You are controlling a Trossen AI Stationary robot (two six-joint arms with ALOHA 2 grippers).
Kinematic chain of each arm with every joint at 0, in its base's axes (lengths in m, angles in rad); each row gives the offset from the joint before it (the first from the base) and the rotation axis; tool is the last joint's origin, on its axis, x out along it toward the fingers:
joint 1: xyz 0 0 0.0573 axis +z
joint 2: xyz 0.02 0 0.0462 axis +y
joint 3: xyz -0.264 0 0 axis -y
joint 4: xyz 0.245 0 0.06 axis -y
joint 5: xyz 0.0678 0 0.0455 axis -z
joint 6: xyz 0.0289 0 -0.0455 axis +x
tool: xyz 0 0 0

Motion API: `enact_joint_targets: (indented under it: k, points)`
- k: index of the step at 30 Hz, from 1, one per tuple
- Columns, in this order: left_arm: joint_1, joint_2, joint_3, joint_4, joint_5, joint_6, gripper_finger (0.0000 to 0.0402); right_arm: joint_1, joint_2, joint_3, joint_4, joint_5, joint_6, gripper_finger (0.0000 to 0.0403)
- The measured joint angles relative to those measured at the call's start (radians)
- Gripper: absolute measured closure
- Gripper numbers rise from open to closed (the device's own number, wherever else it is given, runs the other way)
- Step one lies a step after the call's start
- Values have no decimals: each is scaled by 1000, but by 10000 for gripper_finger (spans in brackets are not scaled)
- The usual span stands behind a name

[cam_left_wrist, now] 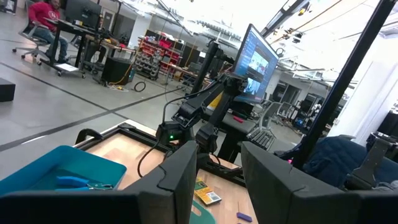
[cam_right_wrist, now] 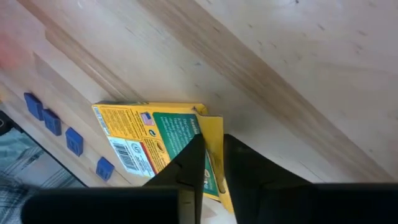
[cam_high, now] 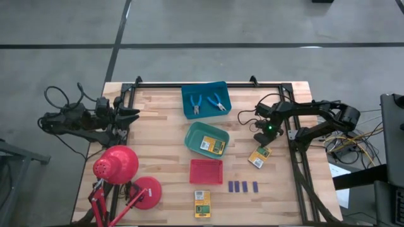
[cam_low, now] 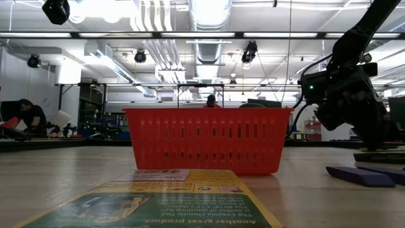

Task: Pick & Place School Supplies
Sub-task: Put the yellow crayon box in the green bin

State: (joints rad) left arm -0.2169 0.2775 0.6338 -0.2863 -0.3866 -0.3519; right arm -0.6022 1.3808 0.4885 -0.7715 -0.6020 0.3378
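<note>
- The right gripper (cam_right_wrist: 210, 163) is down on a yellow-and-green box (cam_high: 259, 157) that lies on the wooden table (cam_high: 158, 132), to the right of the green tray (cam_high: 191, 136) and well apart from it. Its jaws are nearly together, pinching one edge of the box (the flap end, it seems).
- The grip takes only that edge, so the box may swing or slip out when lifted; a flap could also bend or pull open under the load.
- A box hanging at a tilt could catch the green tray's rim on the way in, and a second box (cam_high: 213, 146) already lies inside that tray, so the new one may land crooked on top of it.
- Four small blue blocks (cam_high: 243, 186) sit in a row on the table, on the near side of the held box and below-right of the green tray; a low sweep of the arm could scatter them.
- The red tray (cam_high: 206, 171) is just below the green tray; a drop that falls short could land there instead.
- A third box (cam_high: 202, 203) waits beyond the red tray at the table's front edge, and two blue-handled tools (cam_high: 207, 103) lie in the blue tray (cam_high: 188, 96), just above the green tray.
- The left gripper (cam_left_wrist: 217, 163) waits far left of the green tray, beyond the red lamp (cam_high: 116, 165), jaws partly apart and holding nothing.
</note>
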Motion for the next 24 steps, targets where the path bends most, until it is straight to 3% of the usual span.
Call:
enact_joint_targets:
  k: [12,24]
  points:
    - [0,0,0,0,0,0,268,0,-22,13,2,-2,3,391]
    - [0,0,0,0,0,0,268,-1,-173,50,-1,4,56,392]
